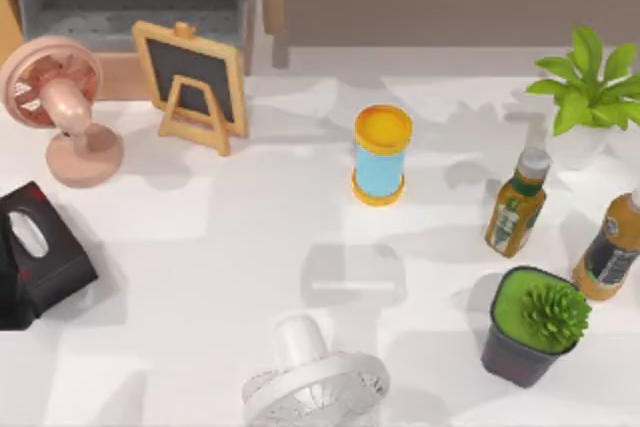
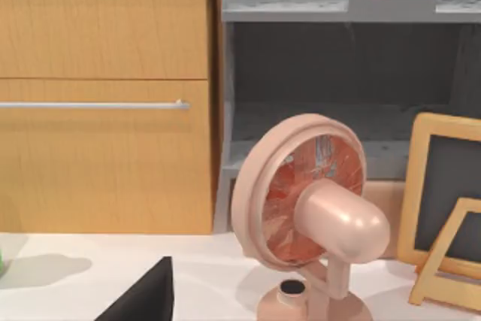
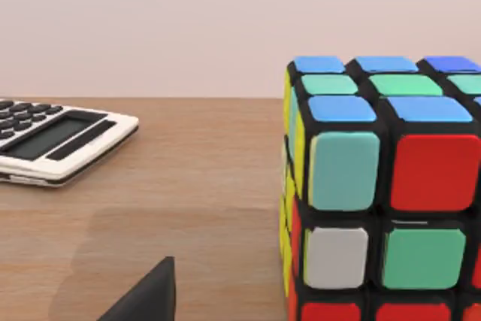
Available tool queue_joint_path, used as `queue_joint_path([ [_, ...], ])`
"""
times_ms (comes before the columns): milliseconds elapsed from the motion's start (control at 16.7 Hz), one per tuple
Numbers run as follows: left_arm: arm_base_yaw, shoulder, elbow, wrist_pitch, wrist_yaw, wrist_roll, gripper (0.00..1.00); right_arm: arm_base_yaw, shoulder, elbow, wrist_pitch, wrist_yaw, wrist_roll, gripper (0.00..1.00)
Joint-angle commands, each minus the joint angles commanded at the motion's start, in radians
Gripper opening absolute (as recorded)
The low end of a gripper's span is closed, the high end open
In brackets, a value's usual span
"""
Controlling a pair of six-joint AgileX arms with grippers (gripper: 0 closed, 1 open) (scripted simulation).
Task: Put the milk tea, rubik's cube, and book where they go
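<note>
found the rubik's cube [image 3: 383, 193] standing square on a brown wood-grain surface, close in front of the right wrist camera, with a white calculator [image 3: 56, 139] lying flat well off to one side of it; saw a dark wedge of the right gripper [image 3: 146, 297] low in that view, apart from the cube, and could not tell whether that gripper stood spread or closed; same for the left gripper [image 2: 143, 297], a like dark wedge parked near the pink fan [image 2: 312, 219] at the table's far left; judged the step in hand to concern the cube, either setting it down or drawing away, and advised a straight, slow retreat so nothing clipped a corner and spun it, keeping clear of the calculator; noted the cube's hard black frame, flat glossy stickers in blue, green, red, white and yellow, and sharp edges: good flat faces for a pinch, yet slick, so best gripped face to face and not across corners; took the yellow-ended blue thing [image 1: 381, 155], upright near the middle of the white table [image 1: 200, 277], for a sand timer, a smooth cylinder, likely tippy if nudged high; marked two bottles [image 1: 517, 202] and a potted succulent [image 1: 530, 325] crowding its right
</note>
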Motion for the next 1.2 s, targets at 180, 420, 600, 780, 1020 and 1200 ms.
queue_joint_path([
  [180, 0.0, 0.0, 0.0, 0.0, 0.0, 0.0, 1.0, 0.022, -0.171, -0.161, -0.007, 0.02, 0.0, 1.0],
  [420, 0.0, 0.0, 0.0, 0.0, 0.0, 0.0, 1.0, 0.059, -0.466, -0.444, -0.021, 0.055, -0.002, 1.0],
  [600, 0.0, 0.0, 0.0, 0.0, 0.0, 0.0, 1.0, 0.093, -0.721, -0.691, -0.033, 0.085, -0.006, 1.0],
  [780, 0.0, 0.0, 0.0, 0.0, 0.0, 0.0, 1.0, 0.129, -1.009, -0.963, -0.047, 0.117, -0.01, 1.0],
  [1020, 0.0, 0.0, 0.0, 0.0, 0.0, 0.0, 1.0, 0.172, -1.372, -1.308, -0.063, 0.157, -0.013, 1.0],
  [1200, 0.0, 0.0, 0.0, 0.0, 0.0, 0.0, 1.0, 0.197, -1.553, -1.484, -0.071, 0.18, -0.014, 1.0],
])
